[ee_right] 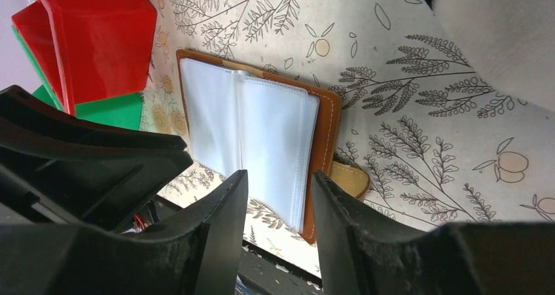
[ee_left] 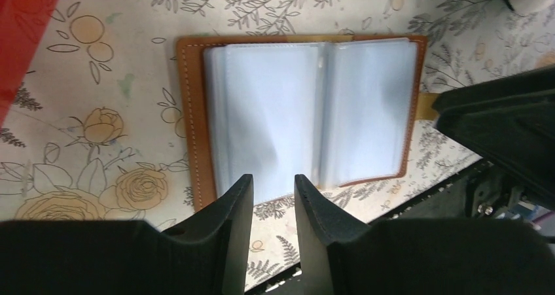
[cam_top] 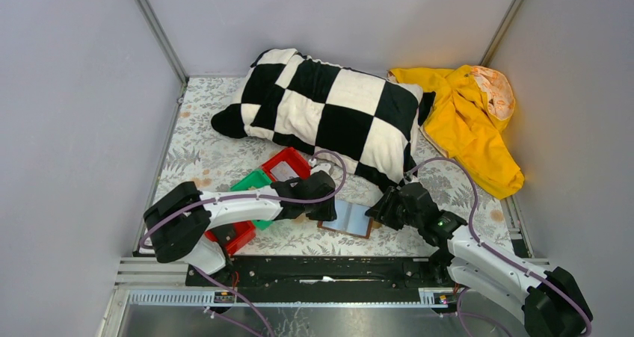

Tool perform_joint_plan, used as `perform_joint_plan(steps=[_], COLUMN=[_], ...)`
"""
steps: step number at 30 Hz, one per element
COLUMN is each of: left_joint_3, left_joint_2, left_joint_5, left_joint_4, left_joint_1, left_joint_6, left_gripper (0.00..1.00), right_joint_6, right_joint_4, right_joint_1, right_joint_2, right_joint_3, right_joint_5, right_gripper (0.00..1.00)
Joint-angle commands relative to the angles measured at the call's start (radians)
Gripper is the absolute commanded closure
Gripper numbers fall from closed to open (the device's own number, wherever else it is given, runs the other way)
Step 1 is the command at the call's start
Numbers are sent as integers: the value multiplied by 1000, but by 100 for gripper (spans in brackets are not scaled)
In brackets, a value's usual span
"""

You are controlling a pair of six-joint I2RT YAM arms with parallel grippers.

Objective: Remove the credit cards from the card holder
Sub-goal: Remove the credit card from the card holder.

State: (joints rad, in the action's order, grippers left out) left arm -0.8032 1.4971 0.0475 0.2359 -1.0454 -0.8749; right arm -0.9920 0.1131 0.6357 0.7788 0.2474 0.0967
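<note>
The card holder [cam_top: 350, 219] lies spread open on the floral cloth, tan leather rim round pale shiny sleeves [ee_left: 307, 112]. No credit cards show in the sleeves or on the cloth. My left gripper [cam_top: 324, 207] hovers at the holder's left side, open, with only cloth and the holder's edge seen through the gap [ee_left: 273, 180]. My right gripper [cam_top: 381, 210] hangs at its right side, also open and empty [ee_right: 278, 176], above the sleeve edge [ee_right: 255, 131] and the tan closing tab [ee_right: 347, 177].
A red bin [cam_top: 288, 165], a green bin [cam_top: 253, 181] and another red bin [cam_top: 235, 236] crowd the left arm. A black-and-white checked pillow [cam_top: 329, 105] and a yellow garment [cam_top: 471, 120] fill the back. The black base rail [cam_top: 329, 270] runs just near the holder.
</note>
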Motion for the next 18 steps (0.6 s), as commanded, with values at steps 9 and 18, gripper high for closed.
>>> perform_joint_plan(steps=[9,18], left_joint_3=[33,47], left_joint_2=[48,70], left_joint_5=[28,8], left_joint_4=[-32,-57], left_joint_1=[12,14], left_joint_6=[16,14], left_gripper=[67,67], right_joint_6=[17,11], right_joint_4=[-136,-211], right_joint_1=[6,6], right_joint_2=[92,172], right_joint_3=[-14,-31], right_joint_5=[76,108], right_gripper=[52,53])
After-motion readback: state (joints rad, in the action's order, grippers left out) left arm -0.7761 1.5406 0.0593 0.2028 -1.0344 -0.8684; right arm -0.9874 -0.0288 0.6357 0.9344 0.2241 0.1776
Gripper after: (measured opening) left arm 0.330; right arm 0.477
